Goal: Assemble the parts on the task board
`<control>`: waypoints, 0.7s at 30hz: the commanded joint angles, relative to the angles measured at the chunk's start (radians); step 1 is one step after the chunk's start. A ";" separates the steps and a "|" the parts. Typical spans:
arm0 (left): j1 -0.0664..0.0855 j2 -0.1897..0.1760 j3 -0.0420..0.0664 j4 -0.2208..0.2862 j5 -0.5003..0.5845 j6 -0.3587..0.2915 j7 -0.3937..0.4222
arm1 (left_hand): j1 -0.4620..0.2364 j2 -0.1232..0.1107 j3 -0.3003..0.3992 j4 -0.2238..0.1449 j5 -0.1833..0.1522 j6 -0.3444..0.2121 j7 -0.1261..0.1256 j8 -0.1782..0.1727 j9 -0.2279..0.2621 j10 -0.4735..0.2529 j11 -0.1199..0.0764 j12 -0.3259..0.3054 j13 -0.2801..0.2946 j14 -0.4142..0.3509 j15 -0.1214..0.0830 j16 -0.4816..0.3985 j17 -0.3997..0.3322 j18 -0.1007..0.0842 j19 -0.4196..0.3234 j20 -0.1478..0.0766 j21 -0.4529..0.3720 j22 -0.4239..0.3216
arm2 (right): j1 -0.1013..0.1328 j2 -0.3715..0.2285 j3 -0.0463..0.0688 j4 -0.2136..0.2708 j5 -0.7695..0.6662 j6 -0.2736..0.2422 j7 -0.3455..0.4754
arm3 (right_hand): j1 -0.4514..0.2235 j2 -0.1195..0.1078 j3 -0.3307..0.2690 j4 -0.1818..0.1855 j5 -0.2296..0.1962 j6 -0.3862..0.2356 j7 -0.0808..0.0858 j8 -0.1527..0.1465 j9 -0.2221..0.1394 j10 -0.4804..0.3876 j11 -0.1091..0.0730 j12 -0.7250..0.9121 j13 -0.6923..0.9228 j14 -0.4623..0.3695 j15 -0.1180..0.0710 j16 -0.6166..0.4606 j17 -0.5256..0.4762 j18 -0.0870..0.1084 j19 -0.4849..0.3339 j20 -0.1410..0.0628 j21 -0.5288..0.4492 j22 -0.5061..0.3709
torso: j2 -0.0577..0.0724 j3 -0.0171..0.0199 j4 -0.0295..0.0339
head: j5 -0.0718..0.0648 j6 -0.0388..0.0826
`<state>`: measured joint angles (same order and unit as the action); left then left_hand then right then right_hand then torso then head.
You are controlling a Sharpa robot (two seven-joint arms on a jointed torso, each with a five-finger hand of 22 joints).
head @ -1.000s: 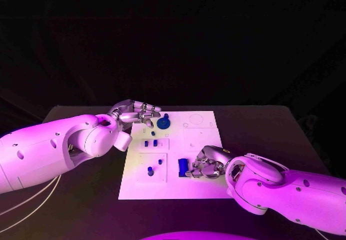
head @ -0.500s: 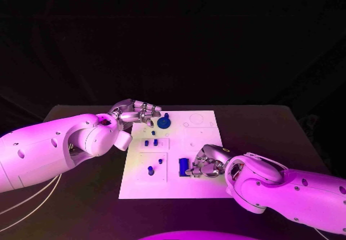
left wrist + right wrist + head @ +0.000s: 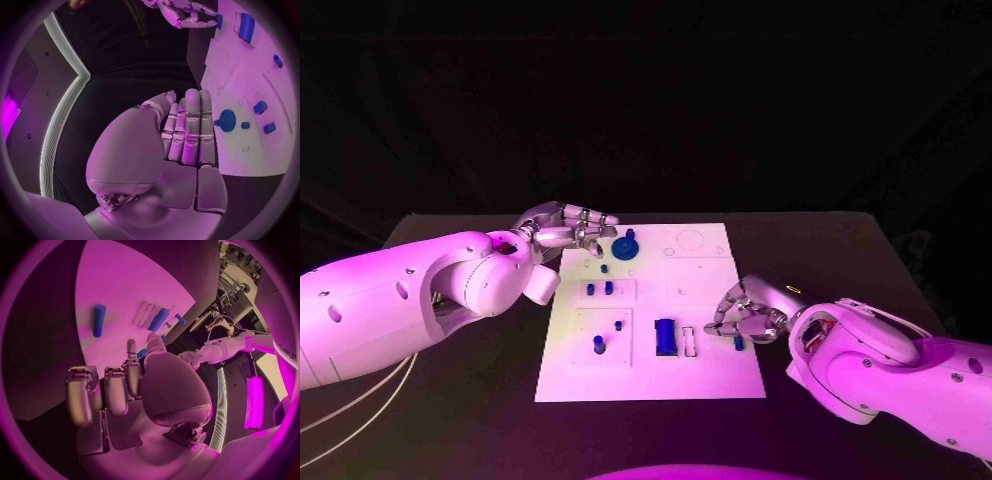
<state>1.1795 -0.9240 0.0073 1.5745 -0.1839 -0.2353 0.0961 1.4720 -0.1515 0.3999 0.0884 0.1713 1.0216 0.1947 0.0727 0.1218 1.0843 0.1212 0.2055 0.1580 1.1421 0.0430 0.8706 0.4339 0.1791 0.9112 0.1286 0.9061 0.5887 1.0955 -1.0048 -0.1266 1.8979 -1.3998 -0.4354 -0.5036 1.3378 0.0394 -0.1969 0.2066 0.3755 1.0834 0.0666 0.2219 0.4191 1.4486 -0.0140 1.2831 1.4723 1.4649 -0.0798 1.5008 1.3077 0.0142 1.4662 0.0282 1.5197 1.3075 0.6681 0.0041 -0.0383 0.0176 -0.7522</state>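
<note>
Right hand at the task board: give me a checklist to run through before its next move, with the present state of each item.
1. Right hand positioned at the task board: ok, it hangs at the board's right edge.
2. Small blue part securely pinched: no. It lies on the board, apart from the fingertips.
3. Blue block clear of the right hand: ok, it lies apart beside it.
4. Left hand out of the way: ok, it is at the board's far left corner beside the blue gear, holding nothing.
5. Seat for the small blue part identified: cannot tell.
</note>
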 commanded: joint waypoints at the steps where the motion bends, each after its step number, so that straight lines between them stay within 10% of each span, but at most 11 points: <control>1: 0.001 0.000 0.000 0.005 -0.001 0.018 0.016 | -0.012 -0.003 -0.011 0.007 0.000 -0.009 -0.002 0.003 -0.001 -0.007 0.000 0.009 0.000 -0.007 0.000 0.002 -0.002 0.004 -0.003 0.006 -0.011 -0.004 | 0.005 -0.032 0.000 0.002 -0.053 -0.025 0.031 | 0.016 0.005 -0.003 -0.005 0.005 0.004 -0.001 -0.006 -0.001 0.003 0.003 -0.001 -0.116 0.077 0.007 0.000 0.121 -0.004 0.083 0.008 0.003 0.249 | 0.001 -0.0009 -0.0007 | -0.012 0.007; 21: 0.000 0.001 0.000 0.006 -0.001 0.023 0.022 | -0.013 -0.003 -0.014 0.009 0.000 -0.010 -0.003 0.004 -0.001 -0.008 0.000 0.012 0.000 -0.007 0.000 0.003 -0.003 0.004 -0.003 0.007 -0.013 -0.005 | -0.048 -0.050 -0.002 -0.039 -0.139 0.017 -0.036 | 0.005 -0.010 -0.020 0.013 0.023 0.016 0.000 -0.016 -0.001 -0.005 0.005 -0.018 -0.125 0.076 0.008 -0.001 0.119 -0.003 0.082 0.012 0.002 0.249 | 0.001 0.0006 0.0028 | -0.035 0.013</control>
<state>1.1793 -0.9253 0.0067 1.5777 -0.1839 -0.2309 0.1033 1.4668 -0.1567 0.3915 0.0968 0.1713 1.0166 0.1930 0.0727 0.1219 1.0827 0.1228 0.2124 0.1580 1.1421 0.0430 0.8706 0.4318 0.1792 0.9112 0.1286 0.8982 0.5841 1.0505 -1.0581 -0.1281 1.8621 -1.5039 -0.4412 -0.5146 1.3465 0.0400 -0.2138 0.2180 0.3945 1.0909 0.0667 0.2103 0.4191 1.4434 -0.0088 1.2710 1.4973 1.4663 -0.0783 1.5008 1.3074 0.0142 1.4662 0.0357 1.5197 1.3073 0.6688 0.0041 -0.0368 -0.0189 -0.7390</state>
